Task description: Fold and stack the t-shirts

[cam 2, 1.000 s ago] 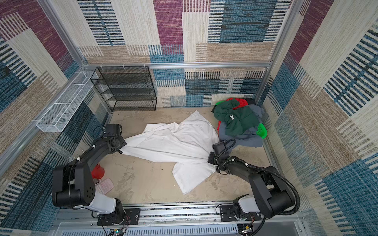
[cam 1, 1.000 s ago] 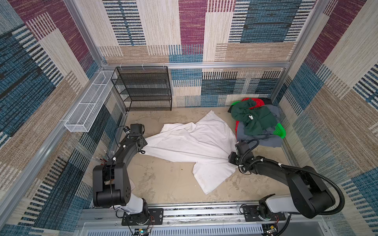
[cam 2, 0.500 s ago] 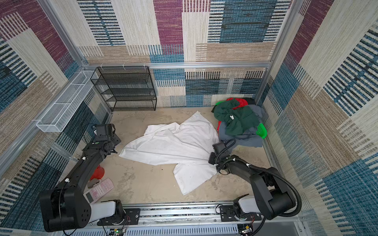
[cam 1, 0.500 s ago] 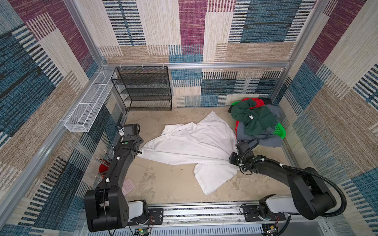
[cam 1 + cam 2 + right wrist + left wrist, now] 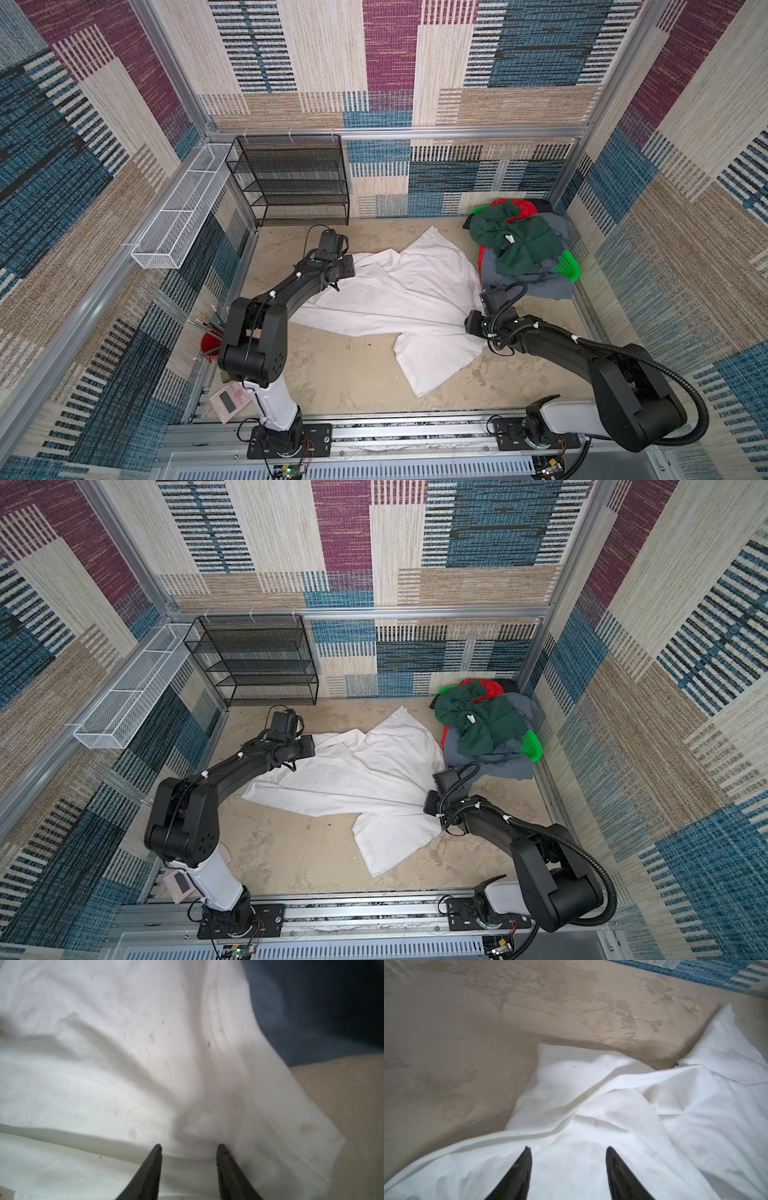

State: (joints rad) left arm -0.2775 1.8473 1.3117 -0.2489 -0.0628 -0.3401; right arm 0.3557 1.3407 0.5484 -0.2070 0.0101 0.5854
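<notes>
Left pincer (image 5: 568, 1148): released, jaws apart over the 10 o'clock edge of the white t-shirt (image 5: 399, 299), which lies crumpled mid-table (image 5: 340, 374). Right pincer (image 5: 189, 1145): released at the 4 o'clock hem. Other t-shirts (image 5: 515, 249) are heaped at 2 o'clock. My judgement: flattening step. Next I grip 2 corners and pull taut.

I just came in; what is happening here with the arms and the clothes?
A white t-shirt lies rumpled, not yet folded, on the table, and the robot is working on it. The left gripper is over its far left edge and the right gripper at its right edge, both with jaws apart. A dark green shirt, a grey-blue shirt and a red shirt lie heaped over a green basket in the far right corner.
</notes>
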